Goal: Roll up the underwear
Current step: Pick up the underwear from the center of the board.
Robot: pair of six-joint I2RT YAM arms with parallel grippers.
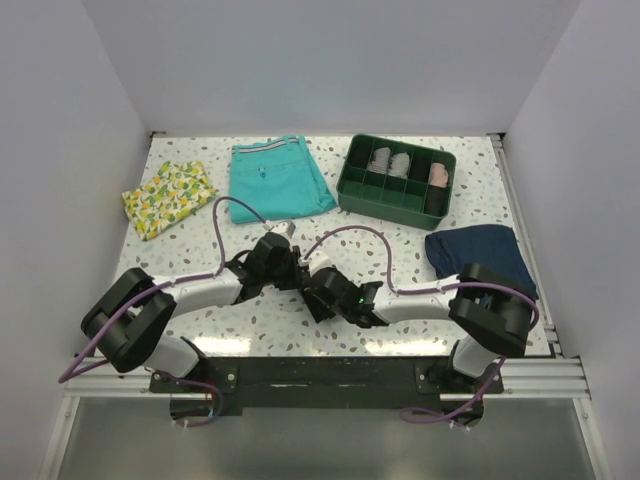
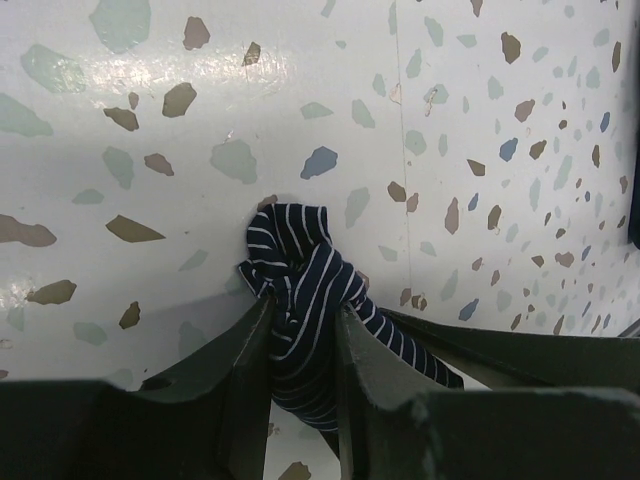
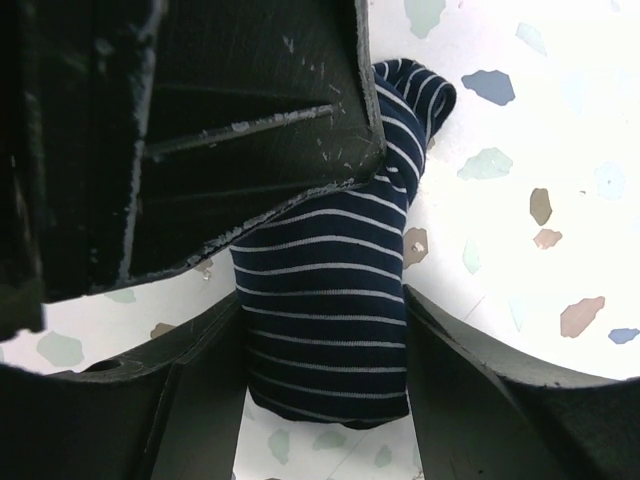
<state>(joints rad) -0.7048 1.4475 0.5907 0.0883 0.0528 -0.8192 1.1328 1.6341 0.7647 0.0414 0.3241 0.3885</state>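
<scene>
The left claw (image 2: 303, 308) pinches the underwear (image 2: 292, 255) tight, a striped bundle bulging just past its tips onto the table (image 2: 200, 100). The right claw (image 3: 322, 298) straddles the same cloth, fingers still part open on both sides.

A white desk (image 1: 475, 178) flecked with grey, brown and blue chips fills the space, boxed in by a plain pale far wall (image 1: 330, 60), left wall (image 1: 60, 150) and right wall (image 1: 590, 150). A metal rail (image 1: 540, 375) runs along its near edge. The light is soft and even.
</scene>
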